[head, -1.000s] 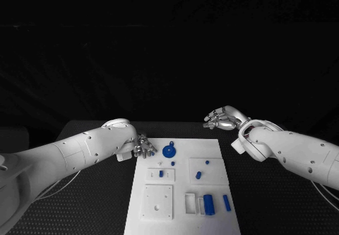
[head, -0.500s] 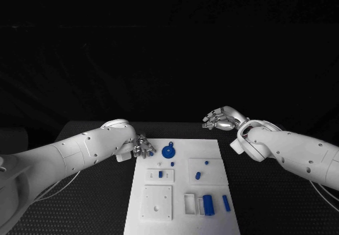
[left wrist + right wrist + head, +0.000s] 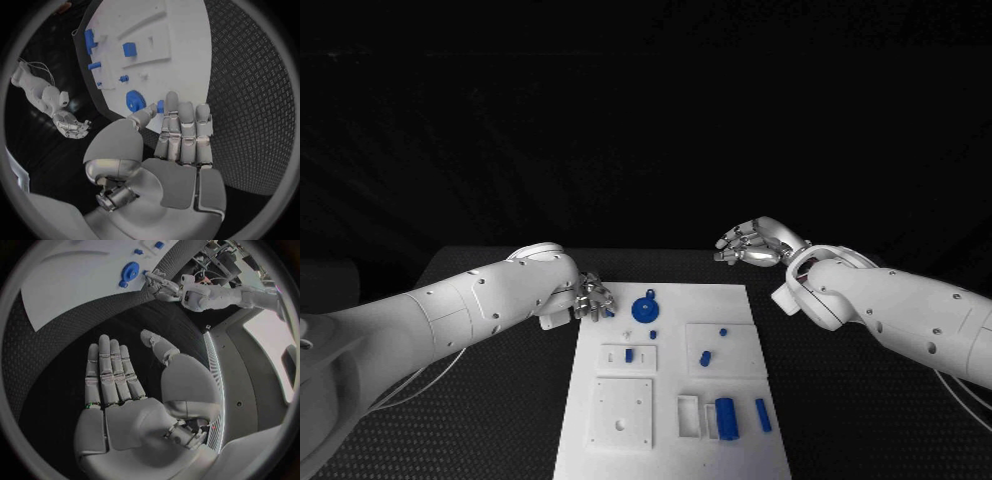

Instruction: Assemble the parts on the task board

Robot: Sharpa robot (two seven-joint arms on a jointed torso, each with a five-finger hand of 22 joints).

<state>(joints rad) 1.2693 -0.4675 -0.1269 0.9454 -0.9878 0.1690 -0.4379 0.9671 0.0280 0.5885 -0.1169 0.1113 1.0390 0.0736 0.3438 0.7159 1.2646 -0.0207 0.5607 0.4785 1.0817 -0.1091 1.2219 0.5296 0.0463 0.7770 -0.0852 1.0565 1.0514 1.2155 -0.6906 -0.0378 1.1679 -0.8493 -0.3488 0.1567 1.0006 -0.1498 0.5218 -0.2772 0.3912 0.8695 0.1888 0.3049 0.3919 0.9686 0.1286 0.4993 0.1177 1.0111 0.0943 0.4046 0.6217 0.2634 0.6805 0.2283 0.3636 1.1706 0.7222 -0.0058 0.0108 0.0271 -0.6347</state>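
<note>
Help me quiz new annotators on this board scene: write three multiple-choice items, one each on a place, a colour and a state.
1. Where is the left robot hand?
A. At the task board's far left corner
B. At the board's near right corner
C. Off the table

2. What colour is the round part next to it?
A. Red
B. Green
C. Blue

3. What state is the right robot hand in?
A. Holding the round part
B. Open, holding nothing
C. Pressing on the board

Answers: 1 A, the left robot hand sits at the far left corner of the task board. 2 C, the round part is blue. 3 B, the right robot hand has a bare palm and spread fingers above the table.
</note>
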